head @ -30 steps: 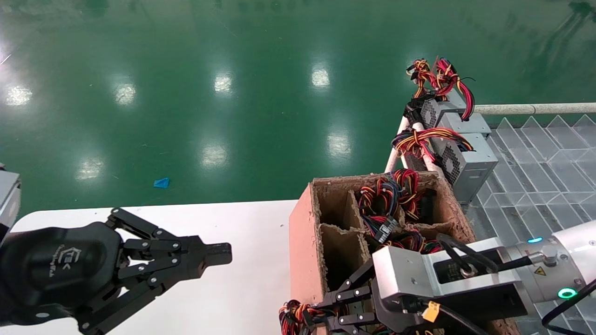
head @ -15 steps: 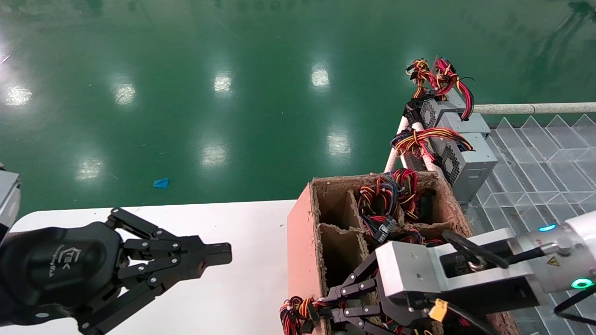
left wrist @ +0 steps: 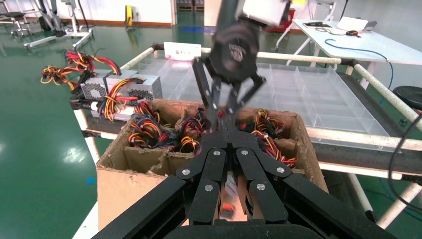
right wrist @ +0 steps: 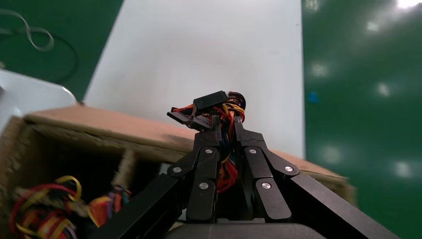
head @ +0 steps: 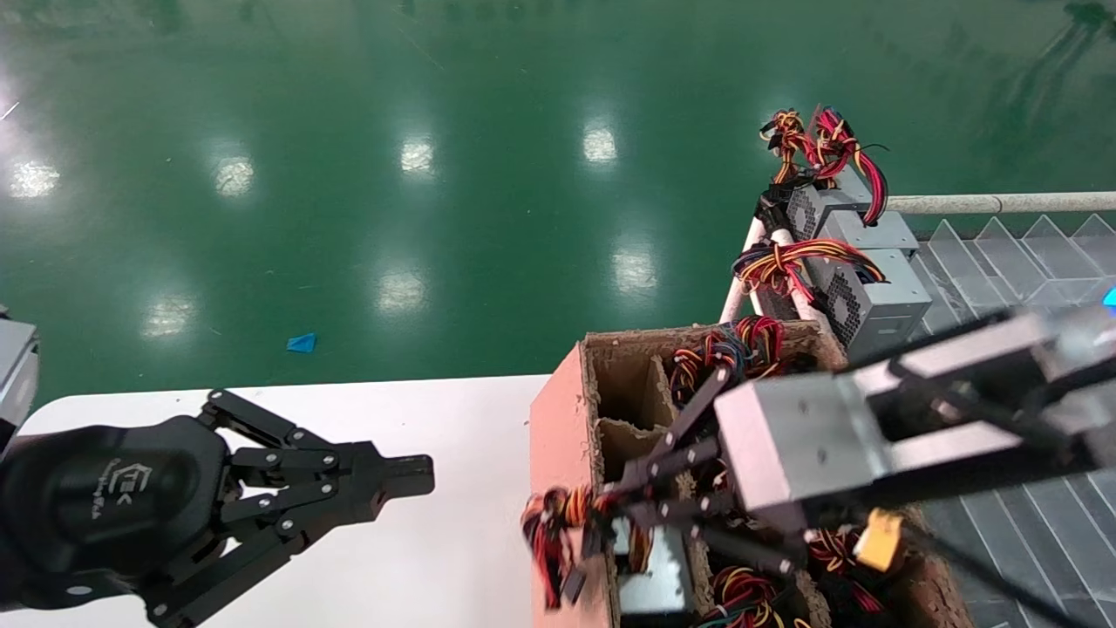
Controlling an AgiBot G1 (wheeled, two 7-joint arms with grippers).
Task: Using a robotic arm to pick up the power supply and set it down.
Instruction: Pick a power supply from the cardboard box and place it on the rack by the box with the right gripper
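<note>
Wires (head: 554, 523) of the power supply (head: 649, 571) hang over the left wall of the box (head: 558, 427), and our right gripper (head: 602, 515) pinches that wire bundle tight. We see the grey power supply partly up out of a near slot of the box. More wire bundles (head: 728, 353) sit in the far slots. Three more grey supplies (head: 859, 270) lie beyond the box, on a clear tray (head: 1011, 270). Our left gripper (head: 410, 478) hovers over the white table (head: 436, 541), left of the box, with its fingers pressed together and nothing in them.
</note>
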